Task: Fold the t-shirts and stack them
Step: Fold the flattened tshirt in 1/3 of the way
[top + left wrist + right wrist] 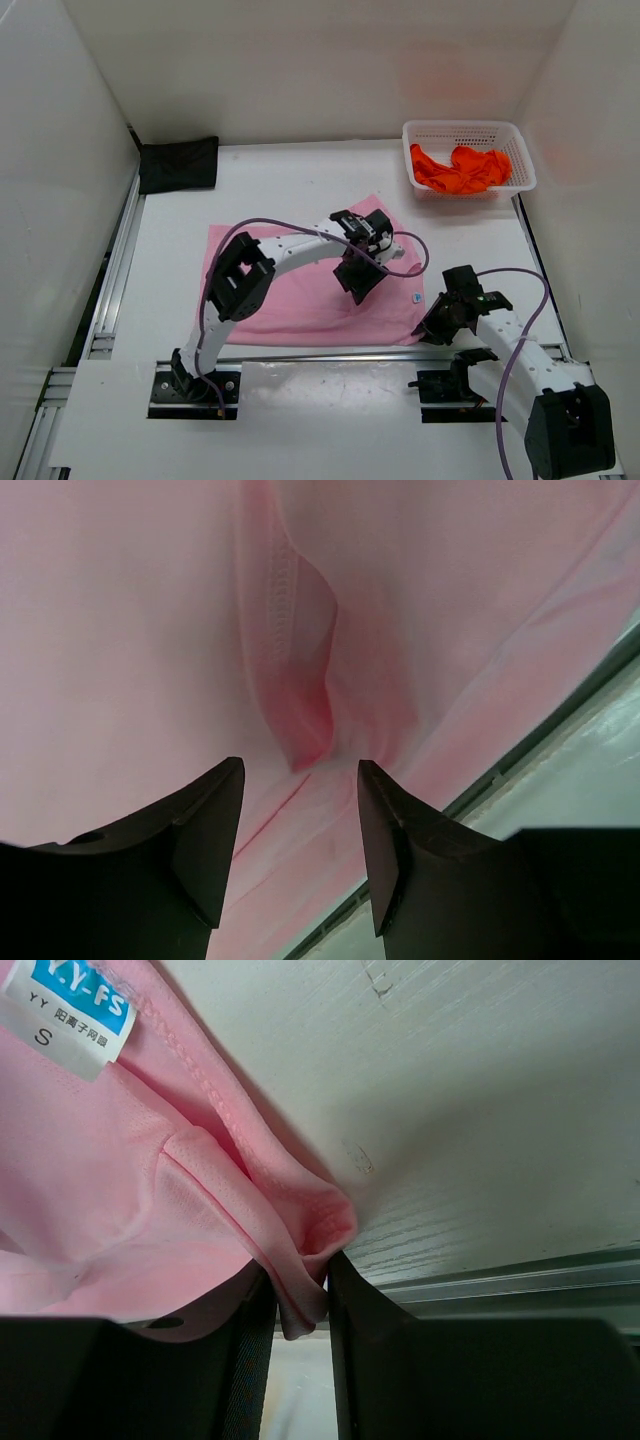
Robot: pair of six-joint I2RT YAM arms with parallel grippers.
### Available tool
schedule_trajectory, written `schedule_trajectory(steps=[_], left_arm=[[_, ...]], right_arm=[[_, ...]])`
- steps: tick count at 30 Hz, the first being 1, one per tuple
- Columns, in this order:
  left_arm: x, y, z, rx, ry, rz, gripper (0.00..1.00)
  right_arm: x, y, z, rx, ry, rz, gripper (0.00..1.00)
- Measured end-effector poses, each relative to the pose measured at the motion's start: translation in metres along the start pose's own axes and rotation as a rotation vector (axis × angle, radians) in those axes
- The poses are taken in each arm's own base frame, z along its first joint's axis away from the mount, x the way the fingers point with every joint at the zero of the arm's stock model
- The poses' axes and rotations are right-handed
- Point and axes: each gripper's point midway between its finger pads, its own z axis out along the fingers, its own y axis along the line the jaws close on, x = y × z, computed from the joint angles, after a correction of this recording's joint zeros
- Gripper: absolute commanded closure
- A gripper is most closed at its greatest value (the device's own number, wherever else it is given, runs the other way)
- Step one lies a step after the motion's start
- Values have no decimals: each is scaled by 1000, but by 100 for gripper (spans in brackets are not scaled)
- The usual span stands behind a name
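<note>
The pink t-shirt lies spread flat on the table in front of both arms. My left gripper hovers just above its right part, open, with nothing between the fingers; a raised crease of pink cloth lies ahead of it. My right gripper is at the shirt's near right corner. Its jaws stand slightly apart and a bunched fold of the pink hem sits loosely between them. The orange-red t-shirt is crumpled in the basket. The black t-shirt lies folded at the back left.
The white mesh basket stands at the back right corner. A metal rail runs along the table's near edge, close under the shirt's front hem and my right gripper. The shirt's blue and white size label faces up near the corner.
</note>
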Motion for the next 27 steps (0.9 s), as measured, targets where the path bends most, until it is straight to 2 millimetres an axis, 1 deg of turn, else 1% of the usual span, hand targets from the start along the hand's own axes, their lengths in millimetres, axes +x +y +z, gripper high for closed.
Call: schedule_trajectory(steps=[2,4,6,7,10,11,12,14,15,17,21,25,27], left_arm=[[9,-3,14,10,49,1,39],[11,-4,18,12,60,1,39],[8,-5,19,12,57,4,39],[6,-4,20,11,50,5,40],[7,-5,20,13,52,2,53],[8,-6,21,17,55,2,68],[10,-6,22,21,61,0,76],[14,-6,24,25,72,-1,88],[16,-7,25,29,79,-2,90],[19,-8,27,37,87,-2,90],[25,-8,29,42,101,-6,90],[32,5,29,8,109,-23,90],[35,13,25,-9,106,-38,90]], right_arm=[[0,0,0,3,-2,-1,70],[-1,0,0,4,-4,3,70],[-1,0,0,5,-5,3,70],[-1,0,0,4,-6,3,70],[-2,0,0,2,-11,2,71],[-2,0,0,2,-17,1,72],[-3,0,0,4,-20,1,75],[-4,-1,0,9,-30,0,77],[-5,-2,0,11,-33,0,78],[-6,-3,0,15,-37,0,78],[-6,-3,0,18,-40,0,82],[-6,-5,0,27,-43,1,90],[-7,-5,0,27,-47,3,91]])
